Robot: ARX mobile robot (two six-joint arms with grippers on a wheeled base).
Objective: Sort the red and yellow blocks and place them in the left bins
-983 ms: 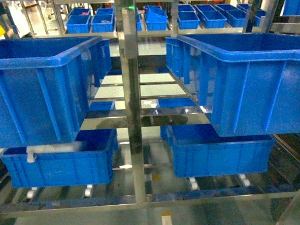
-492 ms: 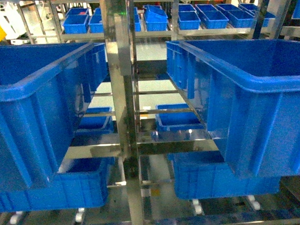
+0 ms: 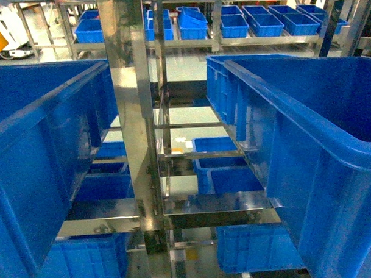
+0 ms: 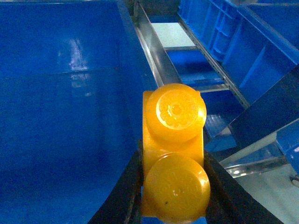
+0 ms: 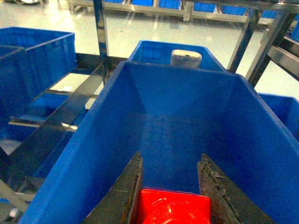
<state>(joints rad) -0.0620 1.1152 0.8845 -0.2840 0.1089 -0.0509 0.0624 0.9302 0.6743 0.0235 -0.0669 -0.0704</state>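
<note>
In the left wrist view the yellow block [image 4: 174,140], two studs facing the camera, is clamped between the black fingers of my left gripper [image 4: 173,150]. It hangs over the right rim of a deep blue left bin [image 4: 60,116]. In the right wrist view my right gripper [image 5: 170,157] is shut on the red block [image 5: 173,209], held over the inside of another large blue bin [image 5: 187,112]. The head view shows the left bin [image 3: 46,156] and the right one [image 3: 332,146], and part of the yellow block at the upper left edge, but neither gripper nor the red block.
A steel rack post [image 3: 134,147] stands between the two big bins, with steel rails [image 4: 156,51] alongside. Smaller blue crates [image 3: 223,168] sit on lower shelves and a row [image 3: 254,20] at the back. A white cylinder [image 5: 186,58] lies beyond the far rim.
The head view has closed in on the rack: both big bins loom larger and lower, and the steel post has shifted left.
</note>
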